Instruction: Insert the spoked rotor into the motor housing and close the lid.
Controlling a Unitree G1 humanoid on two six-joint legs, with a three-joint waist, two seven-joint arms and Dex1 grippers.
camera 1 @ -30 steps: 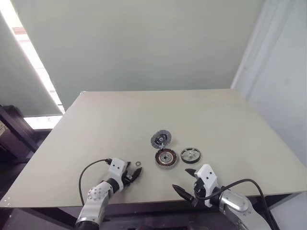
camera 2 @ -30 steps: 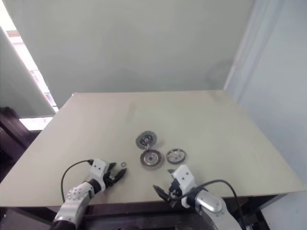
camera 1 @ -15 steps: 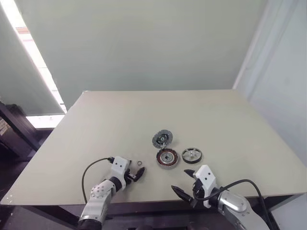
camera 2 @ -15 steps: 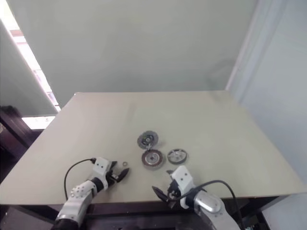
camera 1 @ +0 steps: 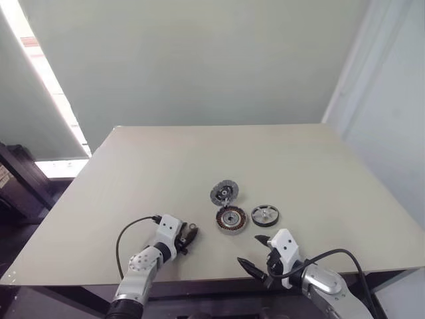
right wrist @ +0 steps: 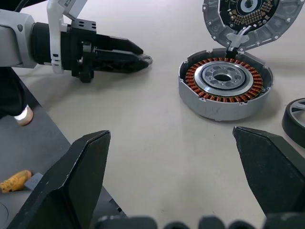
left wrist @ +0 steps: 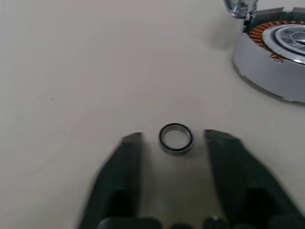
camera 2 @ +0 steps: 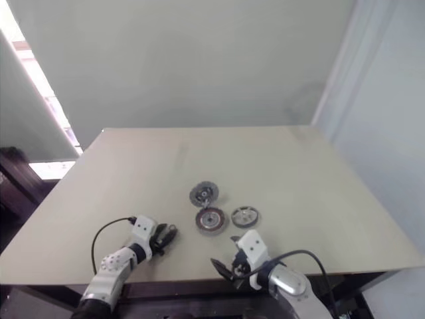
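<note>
The motor housing (camera 1: 230,219), a copper-wound disc, lies on the table near its front. The dark ribbed lid (camera 1: 224,193) stands tilted at the housing's far edge. The spoked rotor (camera 1: 265,214) lies flat just right of the housing. My left gripper (camera 1: 188,234) is low on the table to the left of the housing. In the left wrist view its fingers (left wrist: 125,162) flank a small metal ring (left wrist: 177,150) with a gap on each side, so it is open. My right gripper (right wrist: 170,133) hovers wide open and empty in front of the housing (right wrist: 224,88).
The beige table (camera 1: 166,166) stretches far beyond the parts. Its front edge runs just in front of both grippers. A black cable (camera 1: 129,229) loops from the left wrist. A small orange object (right wrist: 14,180) lies on the dark floor below the table's edge.
The left gripper's fingers have narrowed around the small ring. The right arm and the three motor parts have not moved.
</note>
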